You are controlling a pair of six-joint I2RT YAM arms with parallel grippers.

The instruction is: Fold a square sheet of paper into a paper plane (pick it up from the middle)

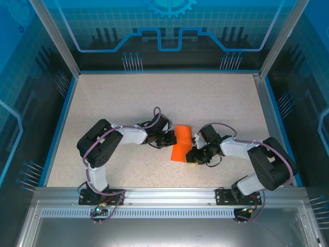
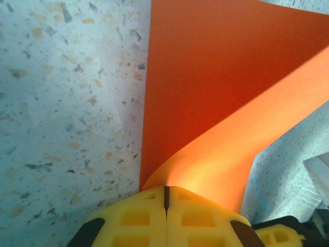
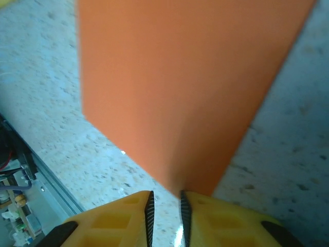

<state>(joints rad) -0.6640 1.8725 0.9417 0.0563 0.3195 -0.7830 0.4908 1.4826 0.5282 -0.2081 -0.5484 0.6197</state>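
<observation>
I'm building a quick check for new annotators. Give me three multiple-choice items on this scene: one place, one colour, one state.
1. Where is the thin bright orange sheet of paper?
A. mid-way on the speckled beige table, between the left gripper and the right gripper
B. at the far left corner
C. at the near right corner

2. What colour are the left gripper's fingers?
A. black
B. blue
C. yellow

3. How is the left gripper?
A. wide open
B. shut on the paper
C. shut on nothing

Answers:
1 A: both arm tips flank the sheet.
2 C: the left wrist view shows yellow.
3 B: the sheet curls out of its closed seam.
</observation>
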